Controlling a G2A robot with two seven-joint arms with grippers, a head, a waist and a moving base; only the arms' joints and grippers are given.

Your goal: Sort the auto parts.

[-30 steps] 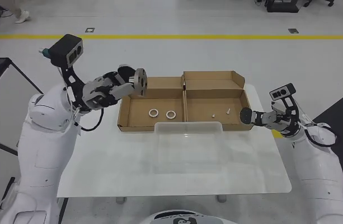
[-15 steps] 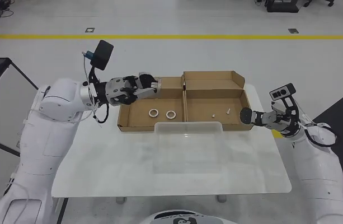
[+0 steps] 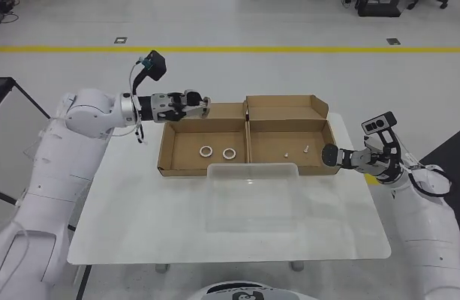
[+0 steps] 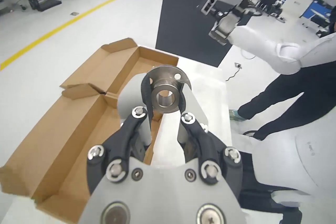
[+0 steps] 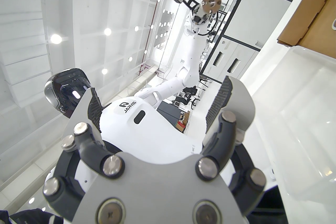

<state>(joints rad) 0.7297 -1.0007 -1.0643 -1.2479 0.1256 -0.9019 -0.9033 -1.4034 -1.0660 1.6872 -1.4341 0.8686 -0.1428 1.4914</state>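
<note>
My left gripper (image 3: 199,105) is shut on a metal flanged bushing (image 4: 164,93), held above the back left flap of the cardboard box (image 3: 164,150). The same flanged bushing (image 5: 211,3) shows far off in the right wrist view. The box's left compartment holds two metal rings (image 3: 205,151) (image 3: 229,153). Two small bolts (image 3: 287,155) (image 3: 306,148) lie in the right compartment. My right gripper (image 3: 331,155) hangs just outside the box's right wall, open with nothing between its fingers (image 5: 223,101).
A clear plastic tray (image 3: 252,196) sits on the white table (image 3: 139,225) right in front of the box. The box's back flaps (image 3: 286,109) stand up behind the compartments. The table's front edge is bare.
The left arm has swung its wrist round, carrying the flanged bushing a little to the right over the box's back left flap. The right arm has kept still.
</note>
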